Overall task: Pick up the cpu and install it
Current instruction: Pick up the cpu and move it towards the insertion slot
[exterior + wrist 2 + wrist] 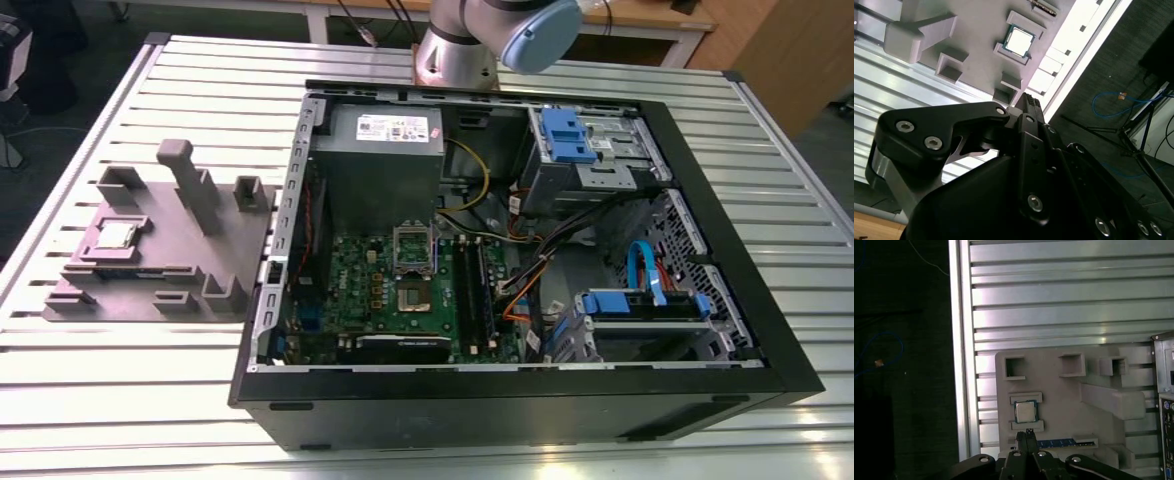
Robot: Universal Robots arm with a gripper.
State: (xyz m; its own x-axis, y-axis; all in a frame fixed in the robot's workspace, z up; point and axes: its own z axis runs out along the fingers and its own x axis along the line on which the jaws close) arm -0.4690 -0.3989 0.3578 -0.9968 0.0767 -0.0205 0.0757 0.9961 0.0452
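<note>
First wrist view: gripper (1027, 433) (closed, empty) hangs clear of cpu (1025, 412) near table (1054, 290) edge.

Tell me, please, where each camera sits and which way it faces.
Exterior view: off the arm, high, looking down on the case, fixture and cpu; the arm shows behind the case.
First wrist view: on the wrist, facing the cpu past the gripper.
Second wrist view: likewise, cpu beyond the gripper.
All share the cpu on the fixture.
</note>
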